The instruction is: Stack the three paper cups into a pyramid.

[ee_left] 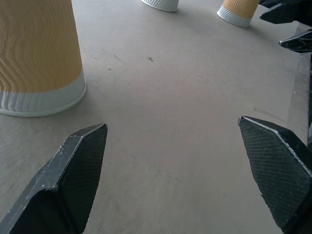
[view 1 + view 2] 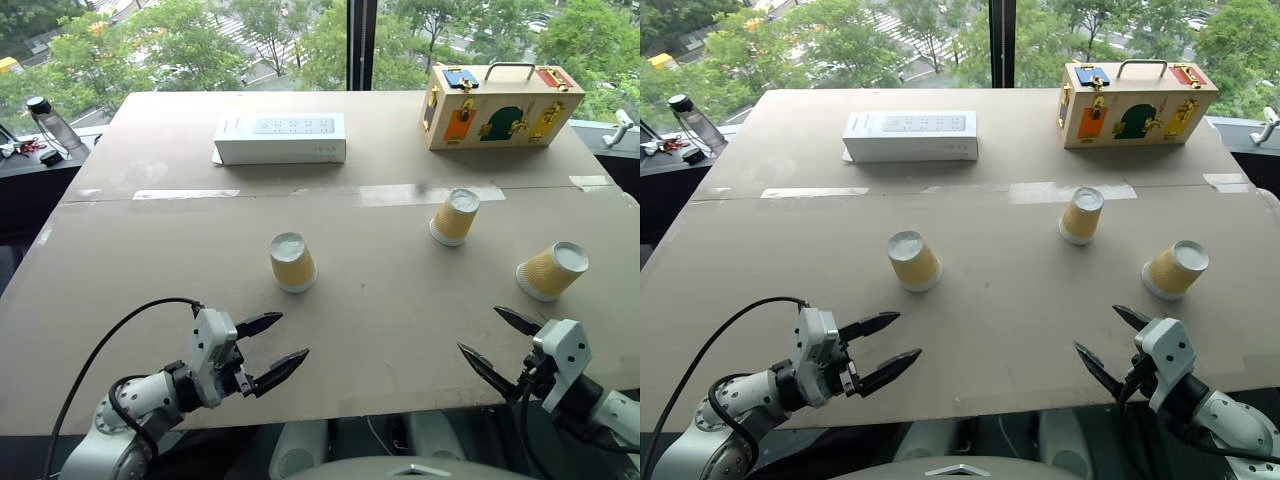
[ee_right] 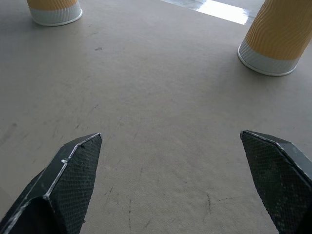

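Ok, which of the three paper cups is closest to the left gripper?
The lone cup on the robot's left, just beyond the open left gripper; the other two cups stand over on the right side.

Table [image 2: 380, 330] near edge: wide bare stretch btwn left gripper [image 2: 276, 348] and right gripper [image 2: 506, 345], both w/ fingers spread, nothing held. Left cup [image 2: 292, 262] stands upside down just ahead of left gripper, open surface all round it. Middle cup [image 2: 455, 217] and right cup [image 2: 551, 270] sit ahead of right gripper, apart, w/ a passable gap btwn them; right cup is close to table's right edge. Far side blocked by white box [image 2: 281, 138] and wooden case [image 2: 498, 104]; bare lane runs btwn those two.
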`<act>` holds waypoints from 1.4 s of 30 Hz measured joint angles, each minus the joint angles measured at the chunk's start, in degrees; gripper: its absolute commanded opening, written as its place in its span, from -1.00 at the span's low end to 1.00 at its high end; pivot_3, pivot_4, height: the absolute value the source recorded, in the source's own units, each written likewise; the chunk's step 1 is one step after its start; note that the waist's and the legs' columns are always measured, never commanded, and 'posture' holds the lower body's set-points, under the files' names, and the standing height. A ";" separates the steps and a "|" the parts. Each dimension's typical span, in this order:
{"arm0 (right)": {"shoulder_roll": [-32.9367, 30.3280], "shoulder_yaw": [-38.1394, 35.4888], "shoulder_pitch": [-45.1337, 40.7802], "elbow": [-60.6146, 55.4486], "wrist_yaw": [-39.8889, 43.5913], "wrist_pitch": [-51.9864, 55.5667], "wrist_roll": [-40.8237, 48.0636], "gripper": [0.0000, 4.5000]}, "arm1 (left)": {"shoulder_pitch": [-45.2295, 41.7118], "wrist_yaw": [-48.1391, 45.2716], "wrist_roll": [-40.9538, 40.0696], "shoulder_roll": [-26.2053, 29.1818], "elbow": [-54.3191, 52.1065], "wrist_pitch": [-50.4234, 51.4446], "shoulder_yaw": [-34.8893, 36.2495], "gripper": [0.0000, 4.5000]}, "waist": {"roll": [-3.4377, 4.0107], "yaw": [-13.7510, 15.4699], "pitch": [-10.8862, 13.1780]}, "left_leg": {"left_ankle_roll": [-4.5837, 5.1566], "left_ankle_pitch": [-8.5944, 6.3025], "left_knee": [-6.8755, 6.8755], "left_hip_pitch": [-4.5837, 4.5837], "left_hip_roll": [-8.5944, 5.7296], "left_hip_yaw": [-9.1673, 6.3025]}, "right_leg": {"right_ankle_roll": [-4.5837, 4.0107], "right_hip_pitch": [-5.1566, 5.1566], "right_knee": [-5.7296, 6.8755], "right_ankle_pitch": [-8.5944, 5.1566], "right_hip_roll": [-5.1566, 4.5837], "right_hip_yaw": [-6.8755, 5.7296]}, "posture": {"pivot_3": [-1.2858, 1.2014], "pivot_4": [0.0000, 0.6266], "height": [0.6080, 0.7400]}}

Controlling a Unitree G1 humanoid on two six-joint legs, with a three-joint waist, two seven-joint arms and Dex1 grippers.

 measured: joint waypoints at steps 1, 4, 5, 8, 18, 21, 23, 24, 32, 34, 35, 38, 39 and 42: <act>0.00 0.00 0.00 0.00 0.00 0.00 0.00 1.00 | 0.00 0.00 0.00 0.00 0.00 0.00 0.00 0.96 | 0.00 0.00 0.00 | 0.00 0.00 0.00 0.00 0.00 0.00 | 0.00 0.00 0.00 0.00 0.00 0.00 | 0.03 -0.52 1.00; 0.19 0.18 -3.71 -0.94 -0.12 1.25 2.74 1.00 | -0.35 0.70 -0.76 -1.52 0.84 -0.27 1.95 0.96 | 0.01 -0.18 0.01 | 0.00 0.00 0.01 0.02 0.02 0.04 | 0.00 0.00 -0.01 0.01 0.00 0.00 | 0.03 -0.52 1.00; -0.15 0.61 -5.88 -2.09 0.48 1.67 4.44 1.00 | -1.19 1.39 -1.50 -2.43 1.53 -0.29 3.20 0.96 | 0.02 -0.26 0.01 | 0.00 0.00 0.02 0.02 0.03 0.04 | -0.03 0.00 0.00 0.03 0.00 -0.01 | 0.03 -0.52 1.00; -2.30 3.34 -10.89 -6.37 3.43 2.21 7.31 1.00 | -3.50 2.58 -3.23 -3.41 4.06 -0.38 6.57 0.96 | -0.03 0.00 -0.02 | 0.01 0.00 0.02 0.06 0.05 -0.05 | -0.04 0.01 0.01 0.04 0.05 -0.18 | 0.03 -0.52 1.00; -7.37 6.18 -11.86 -8.22 9.42 2.23 8.93 1.00 | -12.95 4.10 -4.25 0.03 8.73 2.56 9.97 0.96 | -0.15 0.37 -0.09 | 0.02 0.00 0.04 -0.04 -0.01 -0.08 | -0.25 0.12 -0.12 0.17 0.09 -0.41 | 0.03 -0.52 1.00; -7.52 6.07 -10.73 -8.26 10.65 1.12 9.01 1.00 | -17.83 3.74 -3.80 2.15 10.07 3.93 9.36 0.96 | -0.16 0.22 -0.09 | 0.01 0.00 0.06 0.01 -0.01 -0.07 | -0.23 0.14 -0.08 0.17 0.17 -0.51 | 0.03 -0.52 1.00; -7.48 6.01 -10.49 -8.33 10.78 0.82 9.16 1.00 | -21.17 2.96 -3.30 3.05 11.25 4.70 7.73 0.96 | -0.16 0.05 -0.10 | 0.02 0.00 0.07 0.03 -0.01 -0.05 | -0.24 0.14 -0.05 0.18 0.18 -0.50 | 0.03 -0.52 1.00; -7.28 5.93 -10.24 -8.35 10.70 0.66 9.16 1.00 | -23.65 1.93 -2.76 3.57 13.08 4.94 6.08 0.96 | -0.16 0.05 -0.09 | 0.01 0.00 0.07 0.05 -0.01 -0.04 | -0.24 0.15 -0.03 0.18 0.20 -0.49 | 0.03 -0.52 1.00; -5.64 5.31 -7.82 -9.10 8.61 -0.82 8.23 1.00 | -34.58 -3.96 1.28 4.32 21.69 3.36 -0.20 0.96 | -0.16 0.13 -0.10 | 0.01 0.00 0.06 0.03 -0.01 -0.02 | -0.27 0.14 -0.02 0.19 0.26 -0.48 | 0.03 -0.52 1.00; -5.27 5.29 -7.01 -9.52 7.93 -1.33 7.40 1.00 | -35.74 -5.31 1.60 4.21 22.82 2.93 -1.22 0.96 | -0.17 0.19 -0.11 | 0.01 0.01 0.08 0.04 -0.01 -0.03 | -0.27 0.15 -0.02 0.19 0.25 -0.48 | 0.03 -0.52 1.00; -5.11 5.29 -6.76 -9.66 7.68 -1.37 7.15 1.00 | -35.98 -5.72 1.68 4.05 23.07 2.75 -1.50 0.87 | -0.17 0.17 -0.11 | 0.01 0.01 0.08 0.04 -0.01 -0.03 | -0.27 0.16 -0.02 0.19 0.22 -0.47 | 0.03 -0.52 1.00; -4.22 5.32 -5.54 -10.52 6.29 -1.45 6.11 1.00 | -37.47 -7.74 1.80 3.83 24.05 2.31 -3.03 0.43 | -0.18 0.29 -0.13 | 0.01 0.01 0.13 0.05 -0.01 -0.06 | -0.26 0.18 0.02 0.19 0.13 -0.50 | 0.03 -0.52 1.00; -3.98 5.32 -5.40 -10.81 5.85 -1.54 5.76 1.00 | -37.87 -8.25 1.79 3.77 24.23 2.29 -3.38 0.43 | -0.18 0.26 -0.14 | 0.01 0.01 0.13 0.08 -0.01 -0.05 | -0.26 0.20 0.03 0.19 0.12 -0.48 | 0.03 -0.52 1.00; -3.48 5.36 -4.89 -11.29 5.00 -1.66 4.72 1.00 | -38.67 -9.95 1.89 3.78 25.77 1.78 -3.54 0.43 | -0.18 0.13 -0.15 | 0.01 0.01 0.13 0.14 -0.01 -0.03 | -0.26 0.21 0.07 0.19 0.12 -0.46 | 0.03 -0.52 1.00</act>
